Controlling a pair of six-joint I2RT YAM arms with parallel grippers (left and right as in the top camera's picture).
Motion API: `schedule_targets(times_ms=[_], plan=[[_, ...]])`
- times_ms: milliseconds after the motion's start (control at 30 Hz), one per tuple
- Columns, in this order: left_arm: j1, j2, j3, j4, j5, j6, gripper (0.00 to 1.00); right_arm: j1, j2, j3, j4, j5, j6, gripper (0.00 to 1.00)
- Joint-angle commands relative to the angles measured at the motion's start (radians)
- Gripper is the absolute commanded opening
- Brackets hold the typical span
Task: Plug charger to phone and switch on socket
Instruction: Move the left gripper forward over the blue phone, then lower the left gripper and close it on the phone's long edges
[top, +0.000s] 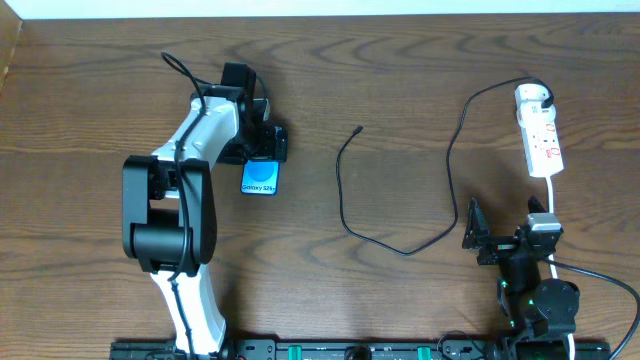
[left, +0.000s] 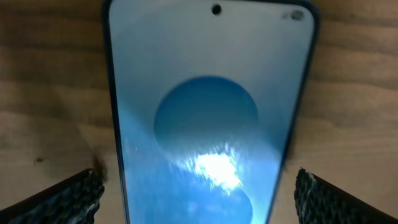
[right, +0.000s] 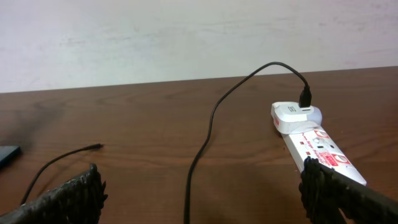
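Straddling the slim blue-screened smartphone (left: 211, 112) with jaws spread, the left gripper (left: 198, 186) appears ready to grasp it; closing squarely on its edges likely comes next.

**Cable loop across the middle, bare wood on both flanks**

My left gripper (left: 202, 208) hangs spread over the phone (left: 211, 106). A strip of bare table (left: 56, 93) shows between each finger and the phone's edges, so there is room on either side. My left arm (top: 200, 135) covers the wood behind and left of the phone.

The charger cable (top: 342, 195) lies between the phone and my right gripper (right: 205, 208). Its plug (top: 360, 129) rests alone with open wood all around it. The loop curves just ahead of my spread right fingers, then climbs to the white adapter (top: 532, 97) on the power strip (top: 546, 145). The strip's white lead (top: 552, 190) runs back beside my right arm (top: 535, 280).
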Motion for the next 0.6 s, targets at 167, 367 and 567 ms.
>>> schedule_targets(times_ms=[167, 367, 567], plan=[[-0.006, 0.038, 0.017, 0.042, -0.033, 0.006, 1.00, -0.005, -0.006, -0.002, -0.004, 0.001, 0.009, 0.99], [-0.028, 0.038, 0.002, 0.046, -0.034, 0.006, 1.00, -0.005, -0.006, -0.002, -0.004, 0.001, 0.009, 0.99], [-0.037, 0.039, -0.057, 0.079, -0.034, 0.006, 1.00, -0.005, -0.006, -0.002, -0.004, 0.001, 0.009, 0.99]])
